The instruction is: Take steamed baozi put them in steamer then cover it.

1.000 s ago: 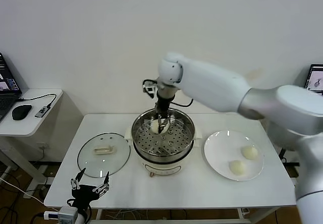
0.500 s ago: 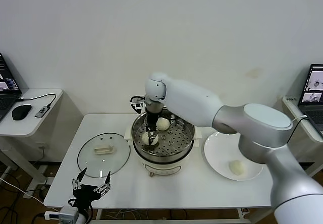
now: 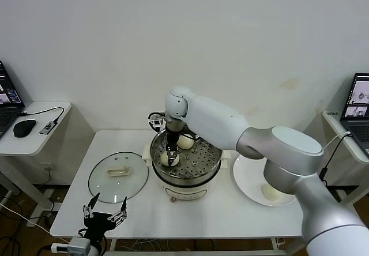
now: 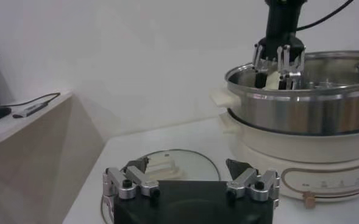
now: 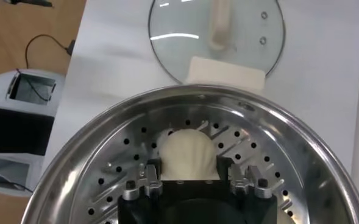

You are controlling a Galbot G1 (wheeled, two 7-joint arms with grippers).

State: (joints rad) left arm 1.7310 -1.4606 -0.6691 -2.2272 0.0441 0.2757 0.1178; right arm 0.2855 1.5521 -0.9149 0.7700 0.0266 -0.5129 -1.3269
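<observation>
Right claw (image 3: 170, 158) closed on a baozi (image 5: 188, 155), lowered onto the perforated tray inside the steamer (image 3: 213, 162), left of a second baozi (image 3: 185, 142) to keep room for more. One more baozi (image 3: 270, 192) on the plate (image 3: 245, 178). Cover (image 3: 118, 175) flat on the bench (image 3: 230, 215), left of the steamer, within reach. Left claw (image 3: 104, 215) fully open, empty, parked at the near bench edge.

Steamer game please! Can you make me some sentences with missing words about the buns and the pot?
1. The right gripper holds a bun inside the ____.
2. The glass lid lies on the table, on the robot's ____ of the steamer.
3. Another bun in the steamer lies behind the held one, so the steamer holds ____ buns.
4. The white plate shows ____ bun.

Missing words: steamer; left; two; one
</observation>
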